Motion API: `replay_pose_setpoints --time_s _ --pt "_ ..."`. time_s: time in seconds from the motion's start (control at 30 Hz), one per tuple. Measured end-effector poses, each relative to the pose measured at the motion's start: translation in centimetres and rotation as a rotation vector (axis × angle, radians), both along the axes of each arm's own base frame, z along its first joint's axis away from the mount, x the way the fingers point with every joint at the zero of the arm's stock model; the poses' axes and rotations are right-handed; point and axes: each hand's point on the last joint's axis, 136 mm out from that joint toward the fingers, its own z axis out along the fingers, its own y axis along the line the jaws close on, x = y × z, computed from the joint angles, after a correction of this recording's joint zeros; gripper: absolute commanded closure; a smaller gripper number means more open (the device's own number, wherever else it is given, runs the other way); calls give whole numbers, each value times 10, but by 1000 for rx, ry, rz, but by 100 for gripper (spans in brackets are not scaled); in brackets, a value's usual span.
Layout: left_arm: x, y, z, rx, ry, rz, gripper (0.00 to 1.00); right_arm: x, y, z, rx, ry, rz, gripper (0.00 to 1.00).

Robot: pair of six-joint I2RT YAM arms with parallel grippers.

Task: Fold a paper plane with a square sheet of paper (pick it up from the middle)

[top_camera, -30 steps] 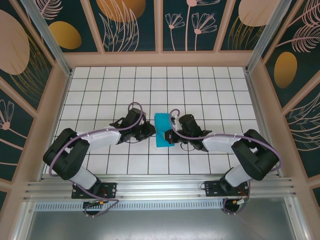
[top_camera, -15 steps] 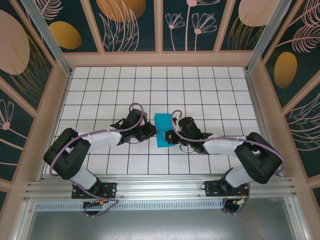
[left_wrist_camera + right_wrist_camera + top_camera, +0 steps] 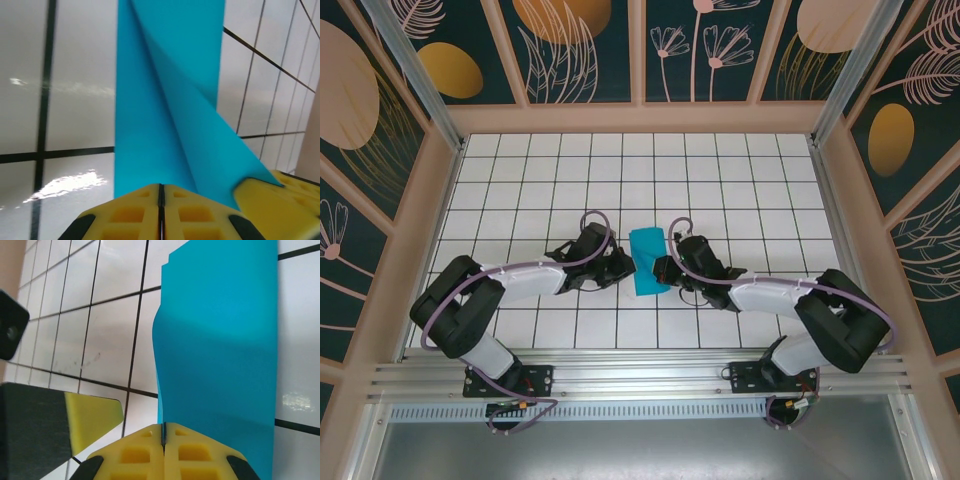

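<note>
The square sheet of paper (image 3: 646, 258) is teal-blue and folded into a narrow strip lying between my two grippers on the white tiles. In the left wrist view the paper (image 3: 165, 100) shows a diagonal flap running down toward the right gripper's yellow finger (image 3: 280, 200). My left gripper (image 3: 161, 186) is shut, its tips at the strip's near edge (image 3: 626, 265), with no paper visible in the seam. My right gripper (image 3: 163, 424) is shut on the paper's lifted edge (image 3: 220, 350), at the strip's right side (image 3: 662, 268). The left gripper's finger (image 3: 92, 415) shows close beside it.
The white tiled table (image 3: 720, 170) spreads wide behind and to both sides of the arms. Wooden frame walls (image 3: 440, 170) enclose it, and a metal rail (image 3: 640, 380) runs along the near edge by the arm bases.
Both wrists have stayed about where they were over the paper. The right arm's forearm has swung lower, and the strip now looks narrower and more tilted.
</note>
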Motion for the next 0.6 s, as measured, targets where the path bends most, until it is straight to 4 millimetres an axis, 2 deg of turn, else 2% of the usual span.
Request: replay_pose_setpoints --time_s 0.17,0.37,0.47,0.6 --pt "7 17 1 62 -16 56 89 -3 4 0 32 41 -81 100" --pt "31 50 21 57 -70 153 87 -8 24 6 66 74 -195 100" --pt "40 63 28 62 -95 182 87 -4 36 17 90 78 -220 100" --pt "40 67 33 68 -116 174 86 19 52 54 107 27 -263 100"
